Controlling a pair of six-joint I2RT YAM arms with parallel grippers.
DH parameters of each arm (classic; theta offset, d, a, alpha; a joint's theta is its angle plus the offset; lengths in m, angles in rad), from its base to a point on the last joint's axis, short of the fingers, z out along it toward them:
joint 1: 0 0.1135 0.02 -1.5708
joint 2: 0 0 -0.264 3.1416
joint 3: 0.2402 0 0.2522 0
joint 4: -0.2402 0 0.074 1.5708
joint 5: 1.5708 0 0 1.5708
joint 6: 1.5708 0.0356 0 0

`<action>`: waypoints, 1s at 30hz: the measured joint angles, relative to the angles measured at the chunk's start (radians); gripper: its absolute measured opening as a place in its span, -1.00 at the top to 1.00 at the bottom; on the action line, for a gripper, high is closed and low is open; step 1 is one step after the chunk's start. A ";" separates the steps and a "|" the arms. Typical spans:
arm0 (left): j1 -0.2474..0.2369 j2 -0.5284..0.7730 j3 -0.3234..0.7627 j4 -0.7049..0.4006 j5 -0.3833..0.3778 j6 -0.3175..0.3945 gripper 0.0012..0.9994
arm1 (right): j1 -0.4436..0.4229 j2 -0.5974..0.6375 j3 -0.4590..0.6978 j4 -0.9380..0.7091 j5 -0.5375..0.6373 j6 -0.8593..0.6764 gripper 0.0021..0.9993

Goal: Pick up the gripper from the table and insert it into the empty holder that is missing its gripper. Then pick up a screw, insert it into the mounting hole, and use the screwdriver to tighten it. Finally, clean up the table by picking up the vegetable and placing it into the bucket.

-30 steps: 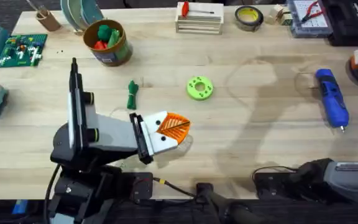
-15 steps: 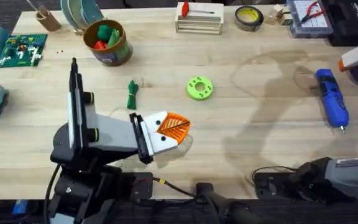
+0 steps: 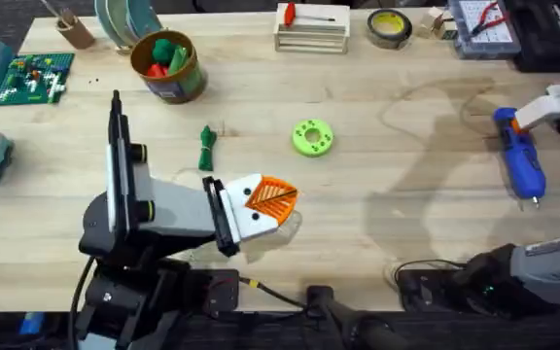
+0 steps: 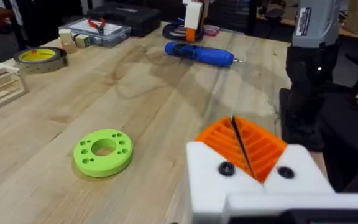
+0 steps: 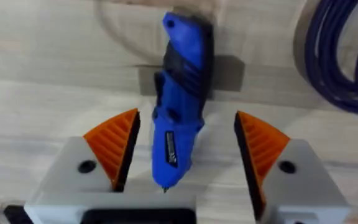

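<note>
Right gripper (image 5: 182, 152) sits over the screwdriver (image 3: 520, 156) at the desk's (image 3: 397, 233) far right, fingers (image 5: 114, 149) spread wide with the blue body lying between the orange pads, neither pad touching it. Left gripper (image 3: 272, 199) is low near desk centre, fingers closed with the orange pads pressed together and nothing between them, the green disc (image 3: 312, 137) just beyond it. Vegetable (image 3: 207, 148) lies on the desk left of the disc, and the bucket (image 3: 168, 66) stands at the back left with red and green items inside.
</note>
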 joint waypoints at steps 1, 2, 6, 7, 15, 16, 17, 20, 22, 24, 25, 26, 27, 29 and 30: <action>0.000 0.000 0.000 0.000 0.000 0.000 0.99 | 0.000 0.004 0.000 0.008 0.000 0.000 -0.79; 0.000 0.000 0.000 0.000 0.000 0.000 0.99 | 0.000 0.007 0.000 0.010 -0.002 0.000 -0.79; 0.000 0.000 0.000 0.000 0.000 0.000 0.99 | 0.000 0.012 -0.010 0.036 -0.012 0.000 -0.79; 0.000 0.000 0.000 0.000 0.000 0.000 0.99 | 0.000 0.015 -0.014 0.041 -0.014 0.000 -0.79; 0.000 0.000 0.000 0.002 -0.008 0.000 0.99 | 0.000 0.057 -0.040 0.059 -0.016 0.000 -0.79; 0.000 0.000 0.000 0.002 -0.009 0.000 0.99 | 0.000 0.062 -0.042 0.063 -0.016 0.000 -0.79; 0.000 0.000 0.000 0.002 -0.011 0.000 0.99 | 0.000 0.067 -0.043 0.067 -0.016 0.000 -0.79; 0.000 0.000 0.000 0.003 -0.017 0.000 0.99 | 0.000 0.080 -0.044 0.085 -0.016 0.000 -0.79; 0.000 0.000 0.000 0.003 -0.019 0.000 0.99 | 0.000 0.084 -0.045 0.095 -0.016 0.000 -0.79; 0.000 0.000 0.000 0.003 -0.021 0.000 0.99 | 0.000 0.086 -0.045 0.111 -0.016 0.000 -0.79; 0.000 0.000 0.000 0.003 -0.022 0.000 0.99 | 0.000 0.086 -0.045 0.118 -0.016 0.000 -0.79; 0.000 0.000 0.000 0.004 -0.022 0.000 0.99 | 0.000 0.086 -0.045 0.128 -0.016 0.000 -0.79; 0.000 0.000 0.000 0.004 -0.022 0.000 0.99 | 0.000 0.086 -0.045 0.133 -0.016 0.000 -0.79; 0.000 0.000 0.000 0.004 -0.023 0.000 0.99 | 0.000 0.086 -0.045 0.136 -0.016 0.000 -0.79; 0.000 0.000 0.000 0.004 -0.023 0.000 0.99 | 0.000 0.086 -0.045 0.137 -0.016 0.000 -0.79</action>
